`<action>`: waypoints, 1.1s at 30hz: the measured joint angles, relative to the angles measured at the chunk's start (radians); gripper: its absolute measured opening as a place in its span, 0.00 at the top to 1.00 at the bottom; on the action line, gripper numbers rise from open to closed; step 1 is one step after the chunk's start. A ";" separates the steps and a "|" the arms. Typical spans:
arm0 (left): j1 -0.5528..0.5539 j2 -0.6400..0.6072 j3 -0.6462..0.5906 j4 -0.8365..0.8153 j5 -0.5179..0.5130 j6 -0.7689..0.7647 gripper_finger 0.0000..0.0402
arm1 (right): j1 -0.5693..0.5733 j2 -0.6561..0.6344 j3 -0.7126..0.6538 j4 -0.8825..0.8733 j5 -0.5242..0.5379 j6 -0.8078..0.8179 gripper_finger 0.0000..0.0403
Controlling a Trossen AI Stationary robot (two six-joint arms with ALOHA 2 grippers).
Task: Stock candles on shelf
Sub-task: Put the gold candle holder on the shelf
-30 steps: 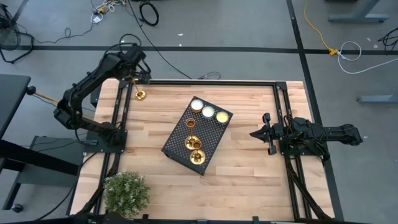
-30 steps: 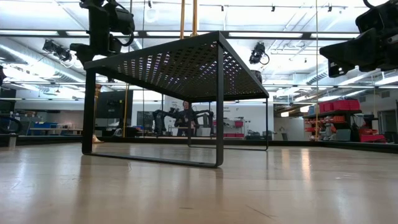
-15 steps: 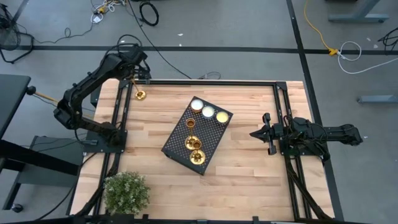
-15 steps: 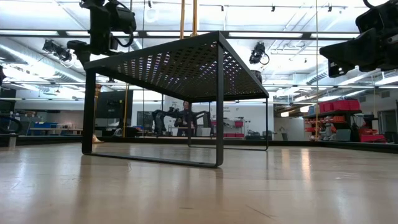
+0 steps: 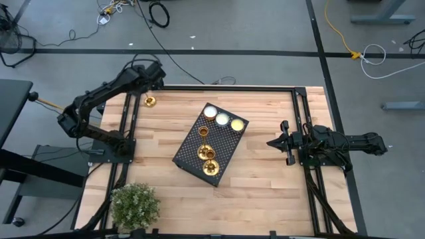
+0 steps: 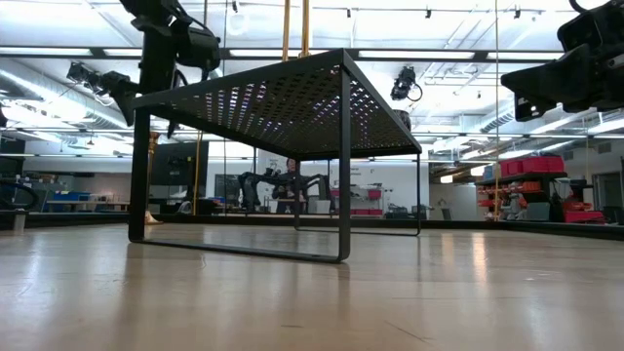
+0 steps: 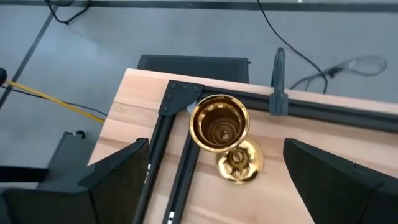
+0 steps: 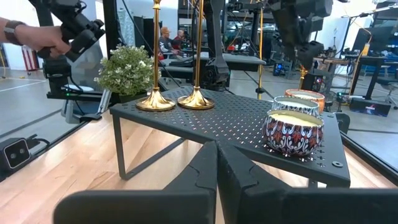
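— Candlestick number three is standing alone on the table, at the far left corner, just beside the black frame rail. How will it handle, you think?

— It is looking like thin brass: stiff, smooth, probably slippery, and top-heavy on its small round base. I would take it by the thin stem, low down, and keep it upright.

— And the gripper?

— The left gripper is hanging directly above it with the fingers spread wide, one on each side, touching nothing. The cup of the candlestick is pointing straight up between them. The arm is reaching out over that table corner.

— Farther away?

— In the middle of the table the shelf is already carrying two candlesticks at one end and three candle jars at the other. A plant is sitting at the near left corner.

— And the other arm?

— The right gripper is waiting at the right side, clenched with nothing in it, pointing toward the shelf.
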 joint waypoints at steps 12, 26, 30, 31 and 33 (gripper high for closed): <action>-0.008 0.000 -0.095 0.160 -0.029 -0.078 0.07 | 0.000 0.000 0.000 0.000 0.000 0.000 0.98; -0.008 0.000 -0.095 0.163 -0.029 -0.101 0.32 | 0.000 0.000 0.000 0.000 0.000 0.000 0.98; -0.008 0.000 -0.095 0.163 -0.029 -0.101 0.39 | 0.000 0.000 0.000 0.000 0.000 0.000 0.98; -0.008 0.000 -0.095 0.163 -0.028 -0.101 0.40 | 0.000 0.000 0.000 0.000 0.000 0.000 0.98; -0.008 0.000 -0.095 0.163 -0.024 -0.102 0.43 | 0.000 0.000 0.000 0.000 0.000 0.000 0.98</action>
